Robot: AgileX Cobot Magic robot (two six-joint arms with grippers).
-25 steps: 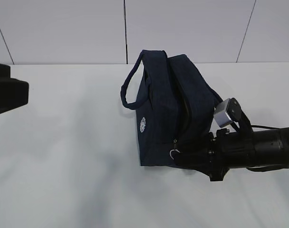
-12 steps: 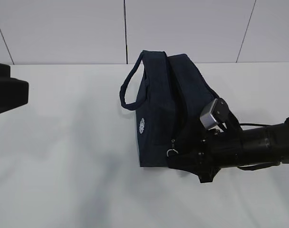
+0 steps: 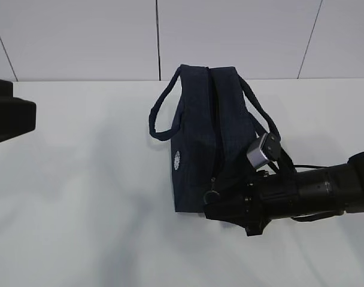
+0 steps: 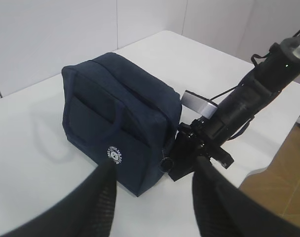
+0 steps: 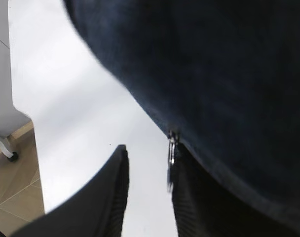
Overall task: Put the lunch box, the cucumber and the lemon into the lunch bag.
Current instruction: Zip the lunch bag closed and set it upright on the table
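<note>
The white counter (image 3: 80, 197) carries only the lunch bag (image 3: 200, 149), which stands upright near the middle of the exterior view, its top seam closed and its two loop handles hanging to left and right. The lunch box, the cucumber and the lemon show in no view, so whether they are already inside cannot be told. The right arm (image 3: 314, 194) reaches in from the right, low against the near right corner of the bag, and the right gripper (image 5: 147, 173) has its jaws parted a little, one finger on each side of the metal ring pull (image 5: 172, 148) without yet pinching it. The left gripper (image 4: 152, 197) hangs back at the near left, its jaws spread wide and empty. As I judge it, the step in hand is working the zipper; the next move calls for closing on the ring squarely and drawing it along the seam while the soft bag is kept from sliding. A small round white logo (image 4: 113, 155) sits low on the bag's side; its lettering is too small to read
</note>
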